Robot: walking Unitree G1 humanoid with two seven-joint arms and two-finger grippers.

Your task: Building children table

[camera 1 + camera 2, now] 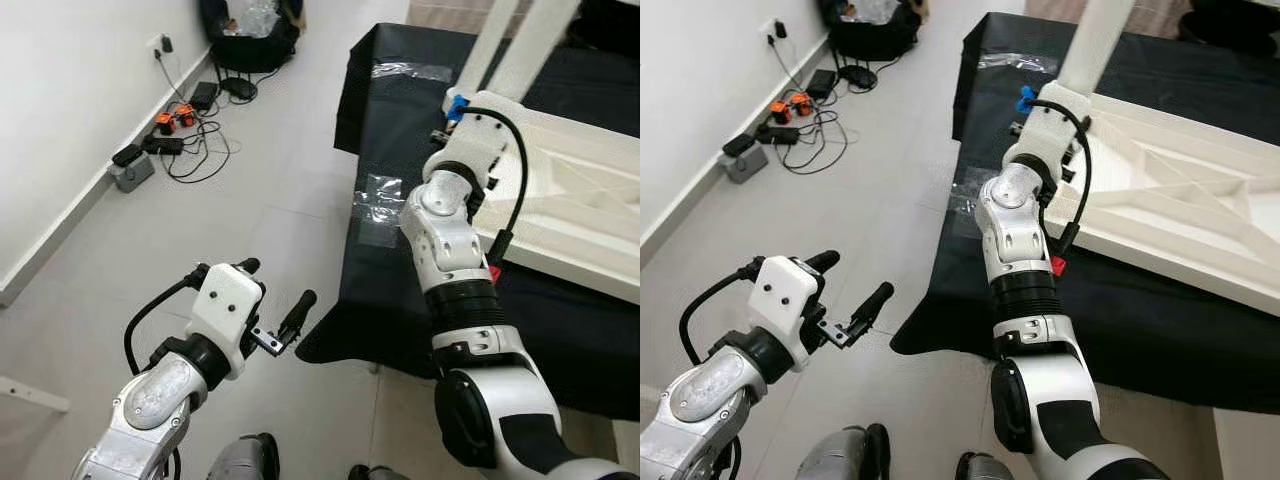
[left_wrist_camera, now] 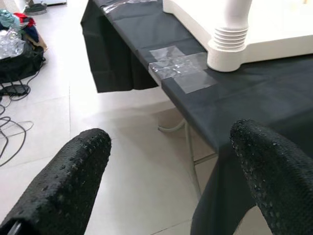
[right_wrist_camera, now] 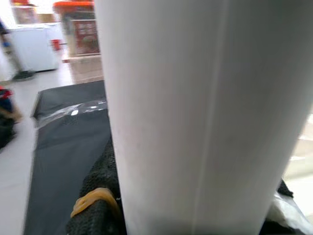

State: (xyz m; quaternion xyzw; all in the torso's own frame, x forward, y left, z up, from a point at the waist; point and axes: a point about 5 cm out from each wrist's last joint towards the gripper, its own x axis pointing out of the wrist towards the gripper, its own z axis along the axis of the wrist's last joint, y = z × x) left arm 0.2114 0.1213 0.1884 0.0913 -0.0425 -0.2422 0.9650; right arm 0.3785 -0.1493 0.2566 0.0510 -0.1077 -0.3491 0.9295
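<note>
The right gripper (image 3: pixel 105 205) clasps the white table leg (image 3: pixel 195 112), seemingly light, stiff, smooth plastic; left gripper (image 1: pixel 275 300) released at 7 o'clock.

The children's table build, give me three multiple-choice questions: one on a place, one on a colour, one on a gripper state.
1. Where does the white tabletop lie?
A. on the black-covered table
B. on the floor
C. against the wall

2. What colour is the table leg?
A. black
B. white
C. orange

3. How is the left gripper?
A. shut on the leg
B. shut on a cable
C. open, holding nothing

Answers: 1 A, it rests upside down on the black cover; 2 B, the leg by the right gripper is plain white; 3 C, its fingers stand apart over floor.
</note>
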